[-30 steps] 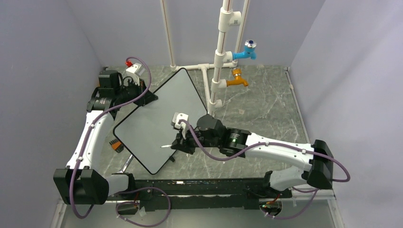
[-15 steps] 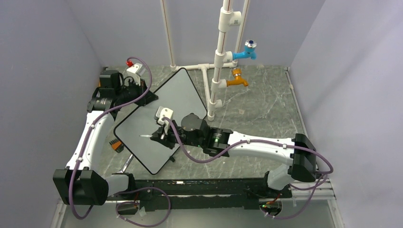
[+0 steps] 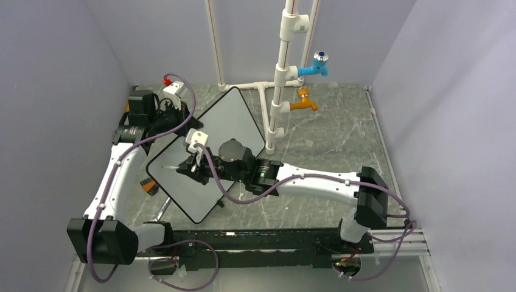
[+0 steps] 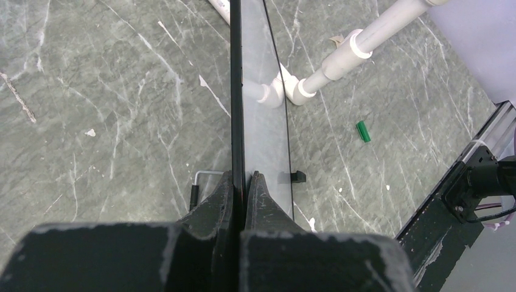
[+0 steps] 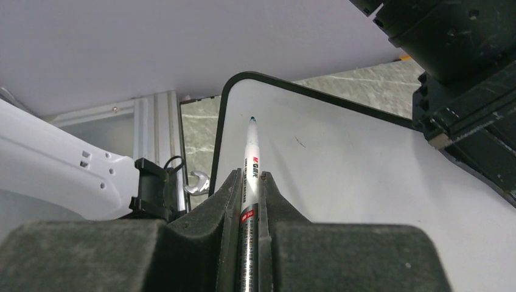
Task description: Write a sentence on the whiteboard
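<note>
Overhead, the table (image 3: 328, 134) is a grey-green marbled slab, shut in on three sides by plain pale lilac walls (image 3: 61, 61). At the back stands a white pipe frame (image 3: 283, 61) with a blue tap (image 3: 317, 64) above an orange tap (image 3: 304, 102). The whiteboard (image 3: 234, 118) is held up, tilted, above the left half of the slab, turned cornerwise, one corner near the foot of the pipes. The left gripper (image 4: 244, 182) is pressed together on the board's thin black rim at its far left edge. The right gripper (image 5: 249, 182) pinches a silver marker (image 5: 251, 155), which points out over the white face toward a rounded corner; whether the tip touches cannot be told. A small green cap (image 4: 362, 131) lies on the stone beyond the board, near the pipes.
</note>
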### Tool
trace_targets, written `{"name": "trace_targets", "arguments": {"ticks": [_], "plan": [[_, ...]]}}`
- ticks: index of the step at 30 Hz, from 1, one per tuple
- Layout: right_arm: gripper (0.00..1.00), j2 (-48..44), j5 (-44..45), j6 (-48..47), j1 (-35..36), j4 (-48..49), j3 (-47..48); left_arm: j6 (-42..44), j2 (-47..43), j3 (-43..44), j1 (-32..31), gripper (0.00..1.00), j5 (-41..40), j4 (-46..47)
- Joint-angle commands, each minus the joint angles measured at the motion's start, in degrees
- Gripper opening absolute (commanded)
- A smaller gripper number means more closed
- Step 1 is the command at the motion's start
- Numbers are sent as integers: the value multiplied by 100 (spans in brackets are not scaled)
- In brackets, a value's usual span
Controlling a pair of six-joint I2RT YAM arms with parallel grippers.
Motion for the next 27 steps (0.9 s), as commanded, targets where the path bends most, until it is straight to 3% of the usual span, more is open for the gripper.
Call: {"name": "trace_targets", "arguments": {"ticks": [1, 27], "plan": [[0, 138, -204, -86, 30, 282, 383, 916, 123, -243, -149, 0, -779, -255], [0, 487, 51, -82, 17, 204, 382, 923, 67, -242, -196, 0, -866, -270]]}}
